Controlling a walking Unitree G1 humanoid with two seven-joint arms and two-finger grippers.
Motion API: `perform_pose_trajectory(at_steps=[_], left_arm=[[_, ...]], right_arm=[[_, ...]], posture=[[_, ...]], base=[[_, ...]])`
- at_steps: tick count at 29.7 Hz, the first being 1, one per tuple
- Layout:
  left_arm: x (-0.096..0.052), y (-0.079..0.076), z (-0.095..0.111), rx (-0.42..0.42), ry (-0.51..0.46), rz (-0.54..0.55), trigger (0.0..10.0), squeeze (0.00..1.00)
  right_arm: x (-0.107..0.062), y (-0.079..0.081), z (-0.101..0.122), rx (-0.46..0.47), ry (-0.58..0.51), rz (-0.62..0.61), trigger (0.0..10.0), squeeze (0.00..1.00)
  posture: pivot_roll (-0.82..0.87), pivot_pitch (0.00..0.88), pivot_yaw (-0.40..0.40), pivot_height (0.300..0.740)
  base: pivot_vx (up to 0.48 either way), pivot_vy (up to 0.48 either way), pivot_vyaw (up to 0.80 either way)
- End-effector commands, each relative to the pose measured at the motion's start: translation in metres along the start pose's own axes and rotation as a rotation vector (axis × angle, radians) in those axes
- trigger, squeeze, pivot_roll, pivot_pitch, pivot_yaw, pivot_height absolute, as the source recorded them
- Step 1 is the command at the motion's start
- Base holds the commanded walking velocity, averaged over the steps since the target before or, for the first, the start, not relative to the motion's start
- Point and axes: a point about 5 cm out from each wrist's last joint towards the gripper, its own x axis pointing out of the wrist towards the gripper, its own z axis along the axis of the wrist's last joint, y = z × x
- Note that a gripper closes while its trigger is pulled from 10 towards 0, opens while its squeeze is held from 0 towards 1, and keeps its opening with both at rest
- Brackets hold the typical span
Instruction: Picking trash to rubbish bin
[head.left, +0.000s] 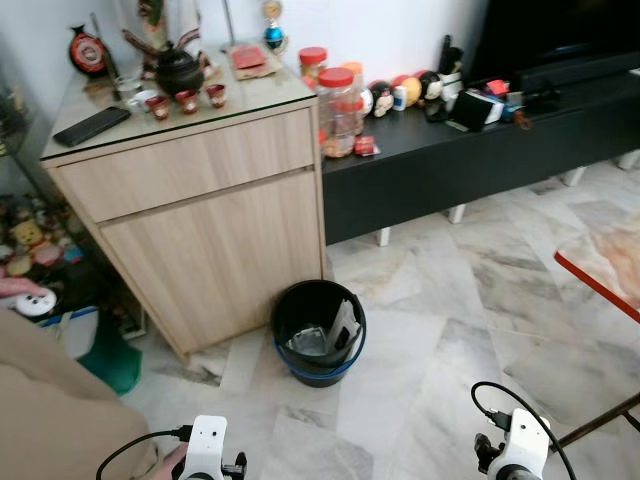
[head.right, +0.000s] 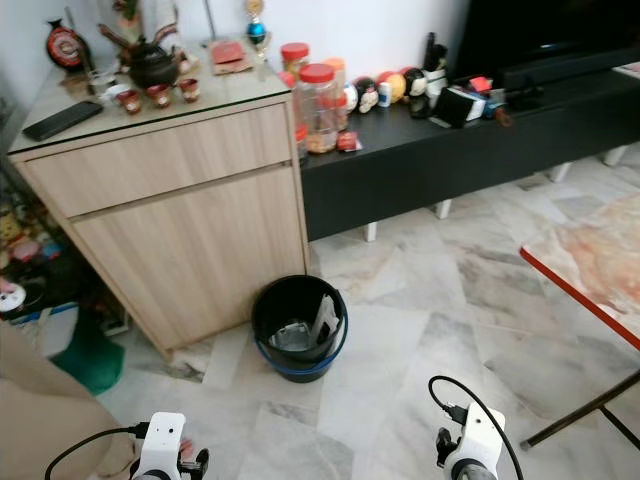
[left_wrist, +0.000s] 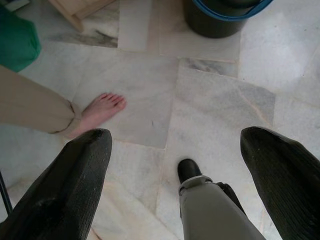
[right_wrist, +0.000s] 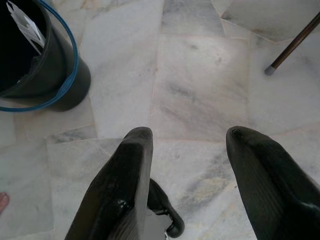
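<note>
Rubbish bin (head.left: 318, 330), black with a blue rim, holds trash; no writing legible. Left gripper (left_wrist: 177, 185) and right gripper (right_wrist: 187, 175) hang near it, spread apart, empty.

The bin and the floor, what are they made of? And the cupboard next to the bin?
The bin looks like black plastic: smooth, slightly shiny walls with a blue band around it. The floor seems to be polished marble or marble-look tile, pale with grey veins and straight joints. The cupboard looks like light wood or wood-grain laminate, with what seems a glass sheet on top.
</note>
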Motion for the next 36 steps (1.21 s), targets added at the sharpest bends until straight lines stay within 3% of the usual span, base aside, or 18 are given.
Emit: perform_pose_trajectory(at_steps=[1, 7, 11, 17, 36], left_arm=[[-0.002, 0.006, -0.005, 0.025, 0.023, 0.01, 10.0, 0.0], [-0.001, 0.01, -0.005, 0.098, 0.032, 0.042, 10.0, 0.0], [0.0, 0.01, -0.002, 0.073, 0.034, 0.048, 10.0, 0.0], [0.001, 0.008, 0.001, 0.064, 0.028, 0.032, 10.0, 0.0], [0.0, 0.007, -0.004, 0.037, 0.044, 0.032, 10.0, 0.0]], right_arm=[[-0.001, -0.002, -0.005, 0.001, 0.008, 0.004, 10.0, 0.0], [-0.002, 0.009, -0.011, -0.003, 0.015, 0.018, 10.0, 0.0], [-0.002, 0.014, -0.011, -0.006, 0.013, 0.024, 10.0, 0.0], [0.001, 0.018, 0.0, -0.001, -0.008, 0.027, 10.0, 0.0], [-0.002, 0.005, -0.011, 0.013, 0.007, 0.011, 10.0, 0.0]], posture=[[-0.09, 0.0, 0.083, 0.74], [-0.09, 0.0, 0.082, 0.74], [-0.1, 0.0, 0.083, 0.74], [-0.09, 0.0, 0.088, 0.74], [-0.07, 0.03, 0.076, 0.74]], base=[[0.0, 0.0, -0.8], [0.0, -0.24, -0.8], [0.0, -0.48, -0.8], [0.0, 0.0, -0.8], [0.0, 0.0, -0.8]])
